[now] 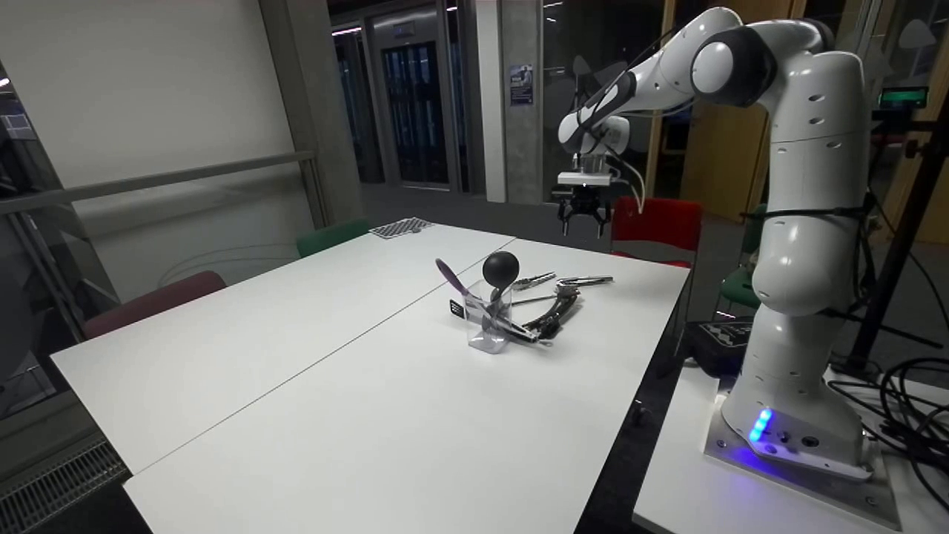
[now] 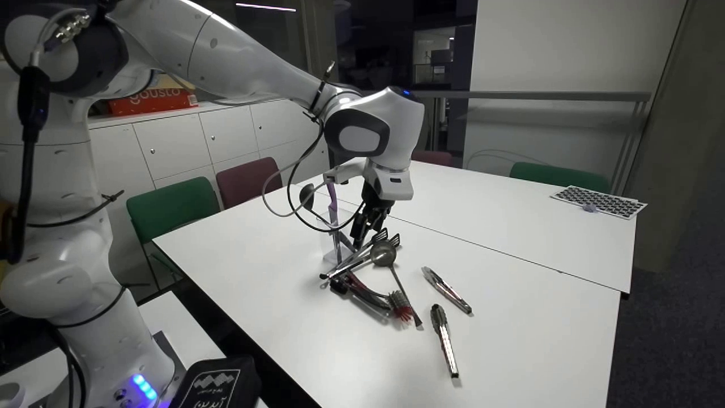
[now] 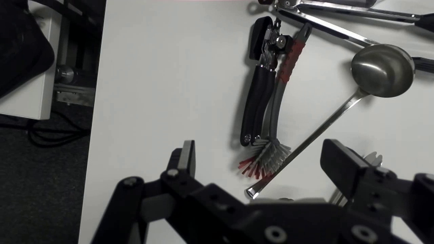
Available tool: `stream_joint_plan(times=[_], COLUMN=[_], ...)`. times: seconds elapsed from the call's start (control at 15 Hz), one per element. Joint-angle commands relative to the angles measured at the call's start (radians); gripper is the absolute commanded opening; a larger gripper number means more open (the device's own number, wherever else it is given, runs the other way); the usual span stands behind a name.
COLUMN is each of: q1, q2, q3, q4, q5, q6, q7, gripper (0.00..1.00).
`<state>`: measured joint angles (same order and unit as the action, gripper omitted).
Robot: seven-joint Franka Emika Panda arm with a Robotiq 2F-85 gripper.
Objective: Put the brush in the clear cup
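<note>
The brush [image 3: 277, 101] lies on the table, with a grey and red handle and grey bristles tipped in red. Its bristles [image 2: 402, 310] rest against the handle of a metal ladle. The clear cup [image 1: 485, 341] stands upright, holding a purple-handled utensil [image 1: 450, 277] and a black round-headed one [image 1: 501, 269]. It shows in both exterior views and is outside the wrist view. My gripper [image 3: 261, 152] hangs high above the table, pointing down and wide open. Nothing is between its fingers [image 1: 565, 228]; in the wrist view the bristles appear below, between them.
A black-handled can opener [image 3: 257, 91] lies right alongside the brush. The metal ladle [image 3: 383, 70] slants past the bristles. Two tongs [image 2: 446, 290] lie apart, and more utensils [image 2: 357, 262] lie crossed beside the cup. A patterned board [image 2: 597, 201] is at the table's corner.
</note>
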<state>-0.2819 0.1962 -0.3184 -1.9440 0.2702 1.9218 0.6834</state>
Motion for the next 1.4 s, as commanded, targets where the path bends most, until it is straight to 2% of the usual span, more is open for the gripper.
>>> stream_joint_plan(times=[0.0, 0.27, 0.67, 1.33], q1=[-0.003, -0.007, -0.017, -0.042], q2=[0.003, 0.003, 0.153, 0.436], q3=[0.002, 0.001, 0.026, 0.052], q4=[0.006, 0.01, 0.119, 0.386], q5=[0.0, 0.0, 0.042, 0.088], q6=[-0.003, -0.005, -0.033, -0.086], q7=[0.002, 0.003, -0.041, -0.02], gripper=[1.0, 1.0, 1.0, 1.0])
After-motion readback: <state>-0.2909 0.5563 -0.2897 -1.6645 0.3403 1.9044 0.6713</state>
